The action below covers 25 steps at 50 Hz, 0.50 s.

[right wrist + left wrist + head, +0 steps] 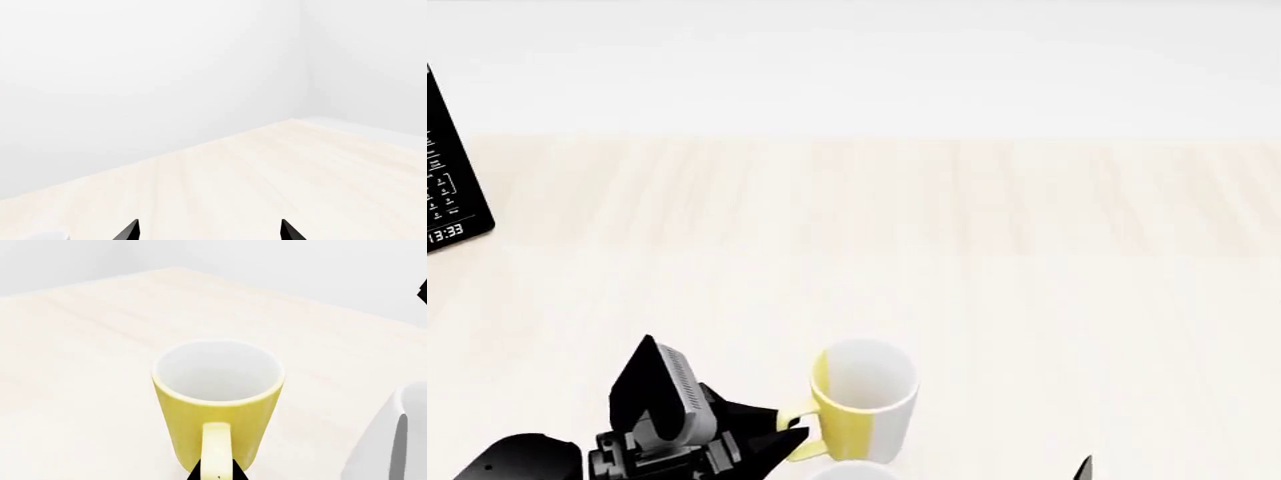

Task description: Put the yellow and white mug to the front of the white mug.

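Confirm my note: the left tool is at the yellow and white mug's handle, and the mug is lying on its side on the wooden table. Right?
Not quite. The yellow and white mug stands upright, its open mouth facing up, as the head view shows and the left wrist view confirms. The rest holds: the left tool is at the mug's yellow handle, on the wooden table.

The head view looks forward and down over the table (988,250). The left wrist view sits close behind the yellow and white mug (217,400), shared with the head view (865,400). The right wrist view faces bare tabletop and walls.
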Motion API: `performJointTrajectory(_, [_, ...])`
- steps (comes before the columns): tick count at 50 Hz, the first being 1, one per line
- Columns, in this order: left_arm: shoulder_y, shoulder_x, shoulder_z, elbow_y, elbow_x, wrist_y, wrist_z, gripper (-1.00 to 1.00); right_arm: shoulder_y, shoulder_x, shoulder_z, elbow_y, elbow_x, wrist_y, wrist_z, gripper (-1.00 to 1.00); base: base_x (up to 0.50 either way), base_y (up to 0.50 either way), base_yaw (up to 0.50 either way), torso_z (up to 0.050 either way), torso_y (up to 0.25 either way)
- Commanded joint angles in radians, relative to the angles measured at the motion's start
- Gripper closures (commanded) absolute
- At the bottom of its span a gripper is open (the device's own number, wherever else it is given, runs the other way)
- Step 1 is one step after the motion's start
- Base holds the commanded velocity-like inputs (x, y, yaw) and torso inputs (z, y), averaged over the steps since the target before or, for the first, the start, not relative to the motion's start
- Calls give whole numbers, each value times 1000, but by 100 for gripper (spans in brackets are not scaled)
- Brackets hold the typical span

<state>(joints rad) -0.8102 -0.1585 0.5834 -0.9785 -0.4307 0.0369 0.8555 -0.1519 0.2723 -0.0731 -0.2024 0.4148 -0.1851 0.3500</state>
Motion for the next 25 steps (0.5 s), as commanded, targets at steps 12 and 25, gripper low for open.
performJointTrajectory(12, [-37, 66, -28, -203, 22, 128, 48, 100, 6, -11, 0, 27, -15, -17, -29, -100, 0, 0, 0, 0, 0])
performJointTrajectory(25, [-19, 63, -11, -178, 29, 124, 40, 100, 10, -8, -5, 30, -13, -17, -25, -100, 0, 0, 0, 0, 0])
